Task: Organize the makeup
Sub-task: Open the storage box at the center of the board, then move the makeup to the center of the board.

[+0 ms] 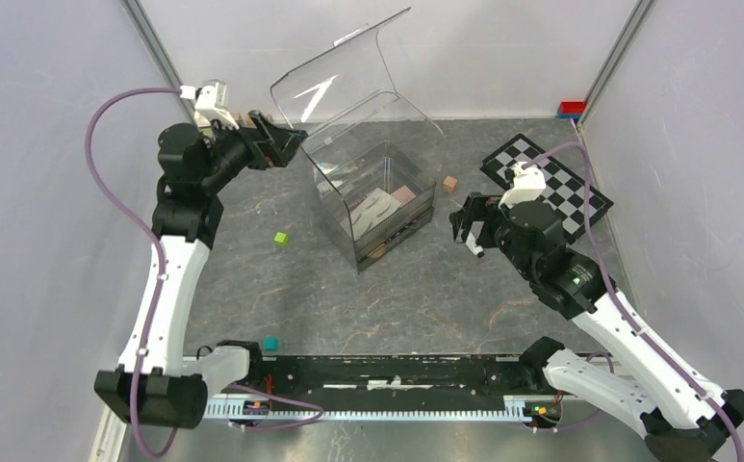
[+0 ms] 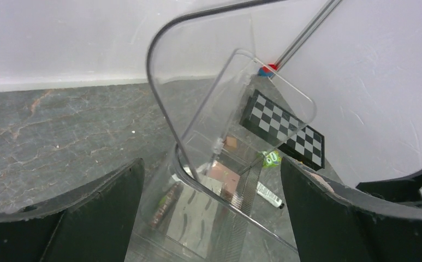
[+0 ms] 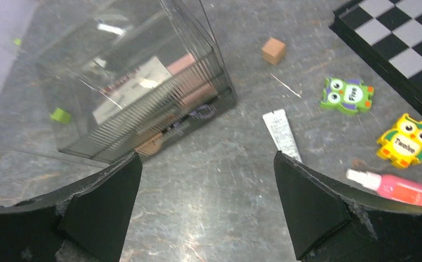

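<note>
Right claw (image 3: pixel 206 158) view alone: pink tube (image 3: pixel 402 188)

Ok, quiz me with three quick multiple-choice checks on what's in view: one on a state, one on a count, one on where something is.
1. The clear box has its lid:
A. raised open
B. shut
C. lying off on the table

2. How many owl figures lie on the table?
A. one
B. two
C. four

3. The pink tube is:
A. inside the clear box
B. on the checkerboard
C. on the table by the yellow owl

Answers:
1 A: in the top view the lid stands up above the box.
2 B: the right wrist view shows one green owl and one yellow owl, no more.
3 C: it lies flat on the bare table just below the yellow owl, outside the box.
</note>
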`<state>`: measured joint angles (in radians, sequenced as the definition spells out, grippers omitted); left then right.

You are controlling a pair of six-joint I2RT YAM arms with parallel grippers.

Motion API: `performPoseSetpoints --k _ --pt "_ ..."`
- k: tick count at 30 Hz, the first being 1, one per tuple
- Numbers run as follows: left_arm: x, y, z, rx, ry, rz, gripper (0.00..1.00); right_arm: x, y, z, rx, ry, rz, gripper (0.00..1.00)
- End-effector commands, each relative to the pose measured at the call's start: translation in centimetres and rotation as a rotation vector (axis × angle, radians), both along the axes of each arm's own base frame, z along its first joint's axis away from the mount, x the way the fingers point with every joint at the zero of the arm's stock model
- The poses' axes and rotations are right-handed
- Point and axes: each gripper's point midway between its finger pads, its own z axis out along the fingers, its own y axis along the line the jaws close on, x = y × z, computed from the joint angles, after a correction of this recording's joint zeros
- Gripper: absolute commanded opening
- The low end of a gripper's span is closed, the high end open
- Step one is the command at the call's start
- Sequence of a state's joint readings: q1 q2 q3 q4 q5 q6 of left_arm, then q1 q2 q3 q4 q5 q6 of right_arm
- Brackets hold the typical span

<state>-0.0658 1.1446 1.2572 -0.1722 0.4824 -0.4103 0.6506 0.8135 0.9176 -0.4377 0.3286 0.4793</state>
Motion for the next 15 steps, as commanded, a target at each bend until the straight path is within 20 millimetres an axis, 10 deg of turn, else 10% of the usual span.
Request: performPoseSetpoints --k 1,7,15 --pt "-3.3 0.1 1.3 -0.046 -0.015 -0.002 1.00 -0.4 -1.5 -4.0 -0.121 0.119 -0.039 0.98" --pt "-5.9 1.2 -1.5 -0.071 0.061 0.076 1.00 0.0 -2.7 -7.4 -0.150 0.170 -0.065 0.98" --pt "-9.2 4.7 -11.2 -0.012 0.302 0.287 1.00 0.2 -3.3 -12.9 -0.194 0.319 -0.022 0.98"
